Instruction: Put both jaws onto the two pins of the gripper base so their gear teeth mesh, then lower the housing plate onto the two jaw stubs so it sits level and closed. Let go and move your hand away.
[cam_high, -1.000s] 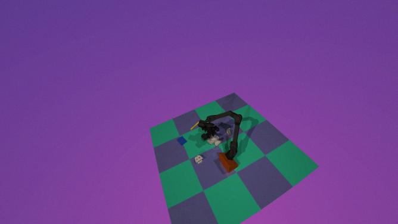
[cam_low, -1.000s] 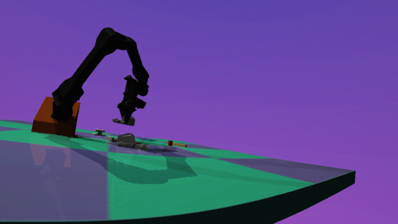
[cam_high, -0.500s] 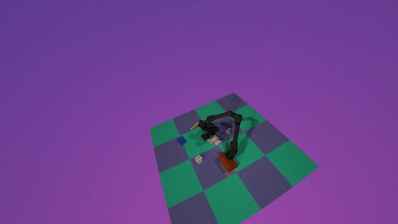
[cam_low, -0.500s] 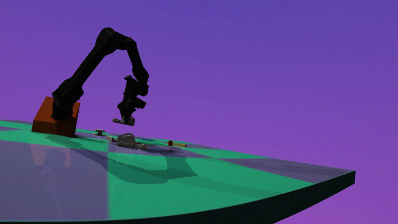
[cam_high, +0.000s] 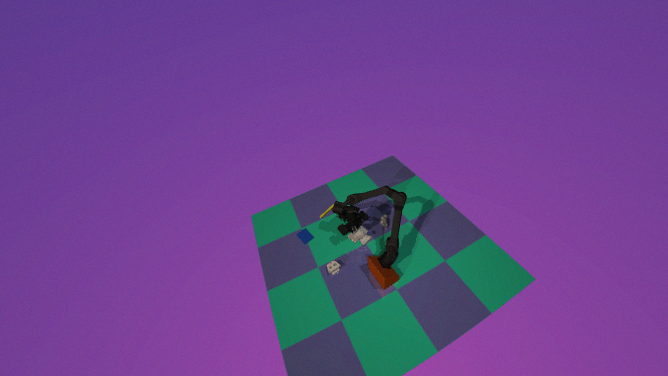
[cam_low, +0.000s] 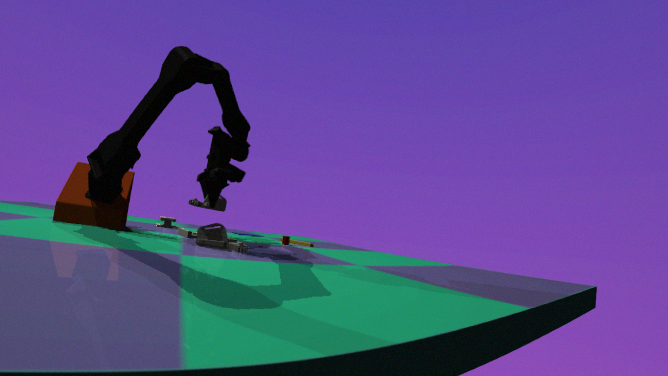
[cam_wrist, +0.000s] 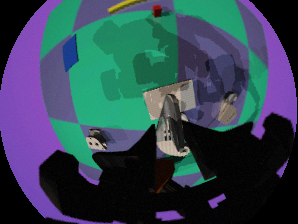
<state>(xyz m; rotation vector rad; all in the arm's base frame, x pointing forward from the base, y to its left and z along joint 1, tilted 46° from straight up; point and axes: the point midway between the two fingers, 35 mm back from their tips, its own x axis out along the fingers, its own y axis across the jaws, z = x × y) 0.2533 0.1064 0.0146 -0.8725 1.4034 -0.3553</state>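
Note:
My gripper (cam_low: 213, 205) (cam_wrist: 166, 124) is shut on a grey toothed jaw (cam_wrist: 172, 146) (cam_low: 197, 202), held roughly level above the table. In the wrist view the held jaw covers part of the pale rectangular gripper base (cam_wrist: 152, 106), which lies below and beyond it. The base's pins cannot be made out. The other jaw (cam_wrist: 227, 111) (cam_high: 384, 220) lies on the table to the right of the base in the wrist view, apart from it. The pale housing plate (cam_wrist: 95, 143) (cam_high: 333, 267) (cam_low: 167, 219), with dark holes, sits apart at the left in the wrist view.
A blue tile (cam_high: 305, 236) (cam_wrist: 70, 53) lies at the left in the wrist view. A red block (cam_wrist: 157, 11) (cam_low: 285, 240) and a yellow stick (cam_wrist: 125, 6) (cam_high: 326, 211) (cam_low: 304, 244) lie beyond the base. The arm stands on an orange block (cam_high: 383, 274) (cam_low: 85, 210).

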